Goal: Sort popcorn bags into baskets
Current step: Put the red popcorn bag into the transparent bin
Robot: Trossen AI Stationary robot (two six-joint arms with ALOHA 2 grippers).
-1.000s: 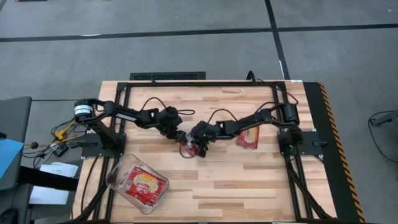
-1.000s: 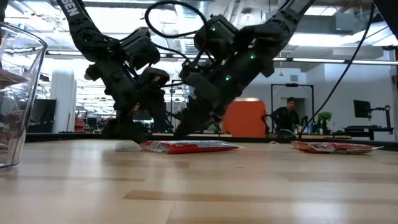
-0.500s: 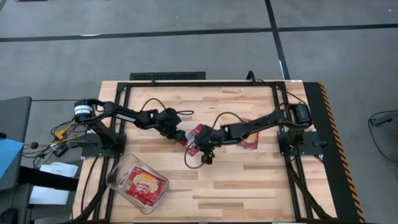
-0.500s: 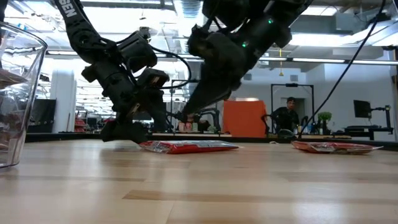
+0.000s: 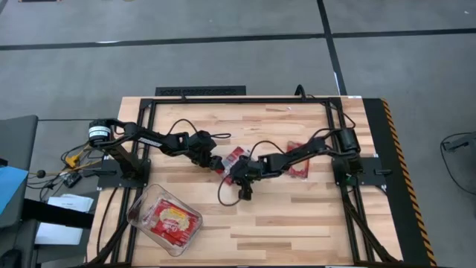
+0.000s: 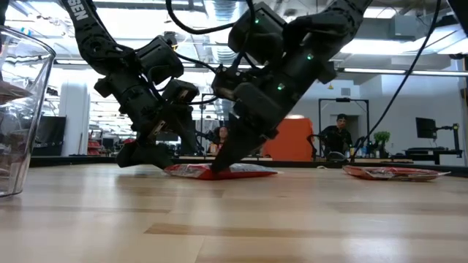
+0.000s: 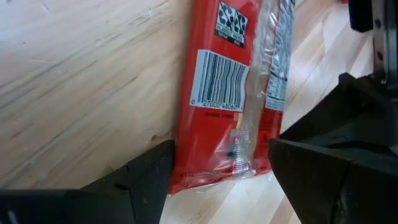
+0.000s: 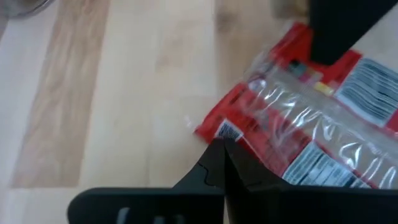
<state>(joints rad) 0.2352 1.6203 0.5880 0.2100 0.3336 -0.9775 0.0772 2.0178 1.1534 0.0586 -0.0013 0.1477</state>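
Two grippers are met over one popcorn bag (image 5: pixel 235 156) at mid-bench: the left gripper (image 7: pixel 221 171) with fingers apart astride its end, the right gripper (image 8: pixel 221 152) with fingers together, tip pressed on it. Flat, light, crinkly and probably slippery, the packet is best pinched at a sealed edge; the clear basket (image 5: pixel 141 211) sits near the front-left corner.
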